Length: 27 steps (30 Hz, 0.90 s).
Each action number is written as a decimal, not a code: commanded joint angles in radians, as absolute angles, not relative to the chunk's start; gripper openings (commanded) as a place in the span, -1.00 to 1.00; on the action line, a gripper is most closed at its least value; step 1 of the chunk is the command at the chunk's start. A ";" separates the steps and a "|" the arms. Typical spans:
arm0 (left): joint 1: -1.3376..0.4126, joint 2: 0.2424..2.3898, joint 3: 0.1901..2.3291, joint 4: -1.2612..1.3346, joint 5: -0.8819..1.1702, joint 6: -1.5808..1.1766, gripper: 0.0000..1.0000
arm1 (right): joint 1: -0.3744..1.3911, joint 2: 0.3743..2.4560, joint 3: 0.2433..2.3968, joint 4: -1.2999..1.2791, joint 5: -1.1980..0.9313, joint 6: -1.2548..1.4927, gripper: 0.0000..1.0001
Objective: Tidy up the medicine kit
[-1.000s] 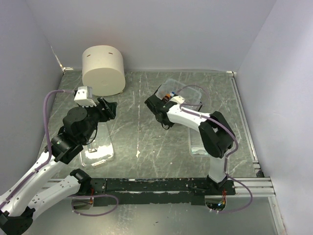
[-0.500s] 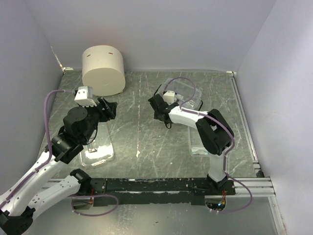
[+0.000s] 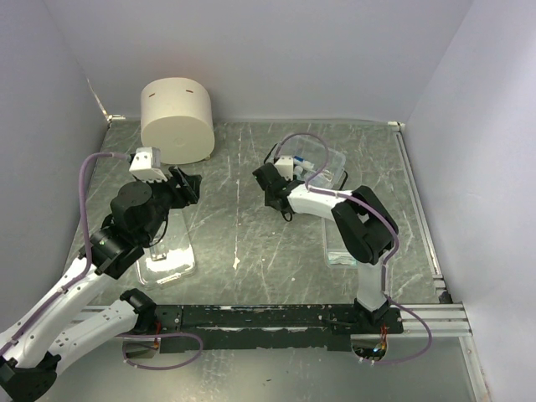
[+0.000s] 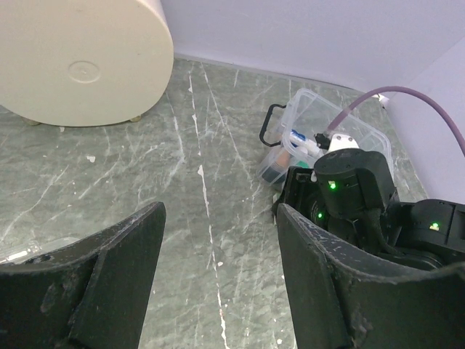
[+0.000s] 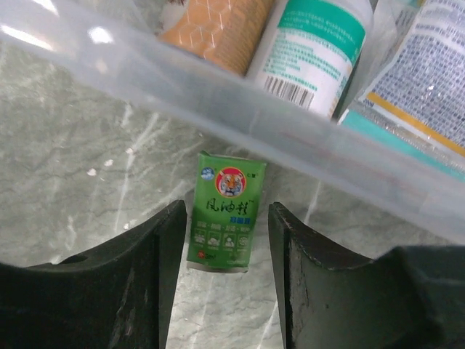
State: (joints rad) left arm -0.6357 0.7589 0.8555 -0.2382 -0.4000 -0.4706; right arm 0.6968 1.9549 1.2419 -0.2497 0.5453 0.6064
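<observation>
The medicine kit (image 3: pixel 322 166), a clear box with a black handle (image 4: pixel 267 125), sits at the back middle of the table, lid off. In the right wrist view its wall (image 5: pixel 240 94) shows an orange roll (image 5: pixel 214 29), a white bottle with a teal label (image 5: pixel 312 43) and a packet (image 5: pixel 429 73) inside. A small green tiger-print box (image 5: pixel 221 211) lies on the table just outside that wall. My right gripper (image 5: pixel 227 240) is open, with a finger on each side of the green box and not touching it. My left gripper (image 4: pixel 218 225) is open and empty over bare table.
A large cream cylinder (image 3: pixel 176 120) stands at the back left. A clear plastic piece (image 3: pixel 167 255) lies under the left arm. Another clear piece (image 3: pixel 339 247) lies beside the right arm. Walls close in the table on three sides.
My right wrist has turned and edged a little left beside the kit, and its cable has swung over the kit. The left arm has hardly moved.
</observation>
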 commanded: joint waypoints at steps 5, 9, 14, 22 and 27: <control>-0.633 0.759 0.881 -0.242 -0.414 -0.457 0.47 | 0.694 1.934 1.156 -0.221 0.526 0.597 -0.02; -0.634 0.756 0.881 -0.242 -0.413 -0.460 0.47 | 0.692 1.919 1.134 -0.203 0.511 0.588 -0.19; -0.633 0.755 0.882 -0.241 -0.411 -0.458 0.47 | 0.692 1.897 1.097 -0.143 0.477 0.549 -0.26; -0.634 0.750 0.881 -0.241 -0.413 -0.458 0.47 | 0.708 1.790 1.058 -0.187 0.467 0.560 -0.30; -0.633 0.755 0.880 -0.239 -0.401 -0.457 0.47 | 0.711 1.666 0.975 -0.271 0.458 0.617 -0.30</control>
